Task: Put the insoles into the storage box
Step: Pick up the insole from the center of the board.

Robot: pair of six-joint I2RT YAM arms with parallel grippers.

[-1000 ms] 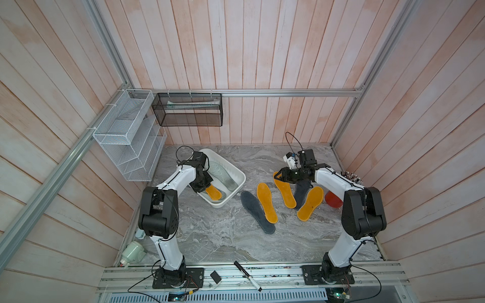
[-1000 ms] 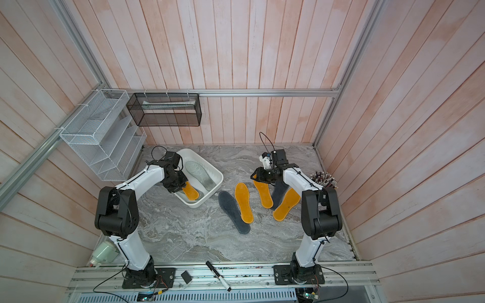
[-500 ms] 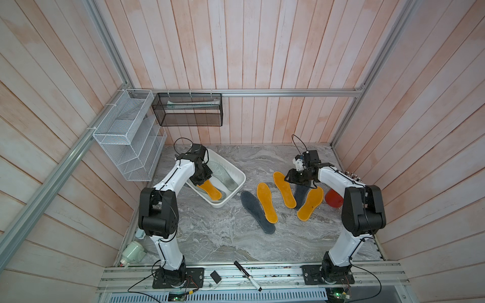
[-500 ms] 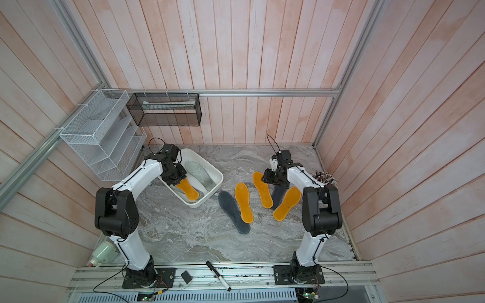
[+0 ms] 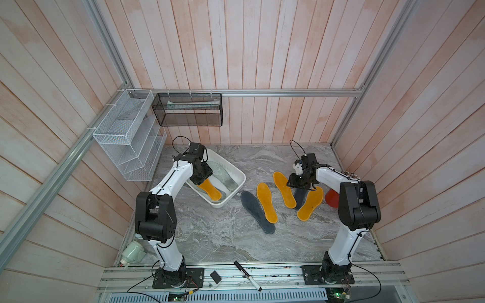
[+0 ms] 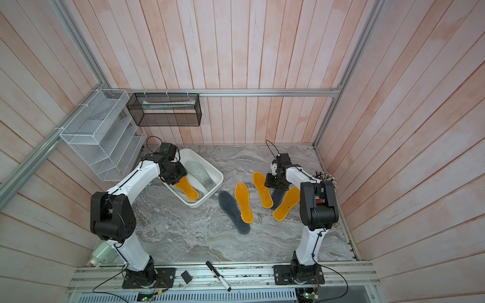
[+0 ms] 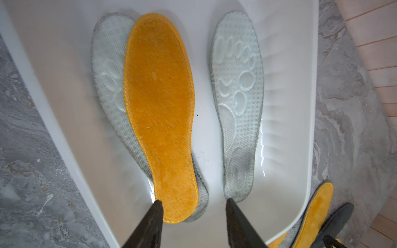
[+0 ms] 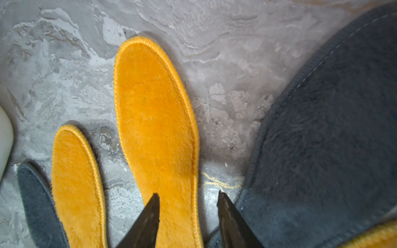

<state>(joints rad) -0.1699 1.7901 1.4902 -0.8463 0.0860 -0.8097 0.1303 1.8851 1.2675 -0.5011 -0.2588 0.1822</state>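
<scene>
Fuzzy orange insole (image 7: 159,107) in white box (image 7: 290,107) over pale insole (image 7: 107,64); L jaws, R jaws both apart, empty.

One pale insole (image 7: 107,70) lies largely hidden under the orange insole (image 7: 159,107). A dark grey insole (image 5: 300,196) shows only partly — the right gripper (image 5: 298,183) covers its end. A red thing (image 5: 331,196) behind the right arm (image 5: 357,207) cannot be identified.

White wire rack (image 5: 126,147), black mesh basket (image 5: 187,118), marker (image 5: 246,274), red object (image 5: 331,198)
</scene>
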